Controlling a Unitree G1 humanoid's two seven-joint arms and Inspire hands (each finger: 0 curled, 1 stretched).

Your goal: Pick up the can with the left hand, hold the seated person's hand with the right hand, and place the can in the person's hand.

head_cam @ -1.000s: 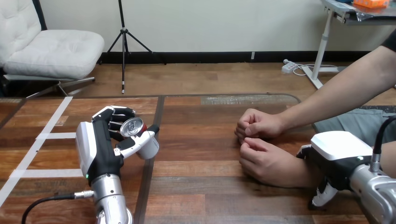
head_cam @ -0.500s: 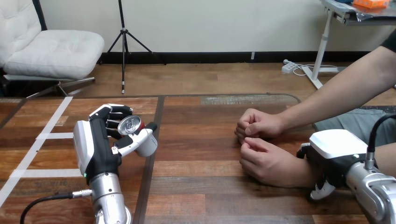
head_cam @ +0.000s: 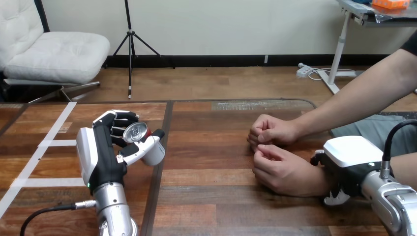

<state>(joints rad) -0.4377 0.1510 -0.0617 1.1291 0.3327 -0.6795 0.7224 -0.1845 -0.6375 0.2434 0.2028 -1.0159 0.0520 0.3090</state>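
Left hand [head_cam: 105,155], fingers and thumb closed round the tilted can [head_cam: 137,132], over the left part of the table [head_cam: 216,196]. Right hand [head_cam: 348,160] lay across the person's wrist [head_cam: 317,183], fingers mostly open, near the table's right edge.

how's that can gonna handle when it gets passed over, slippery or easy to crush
The can looks like smooth thin metal, so it may slip or dent under a hard squeeze. Being round, it would probably roll if set down tilted as the left hand holds it now.
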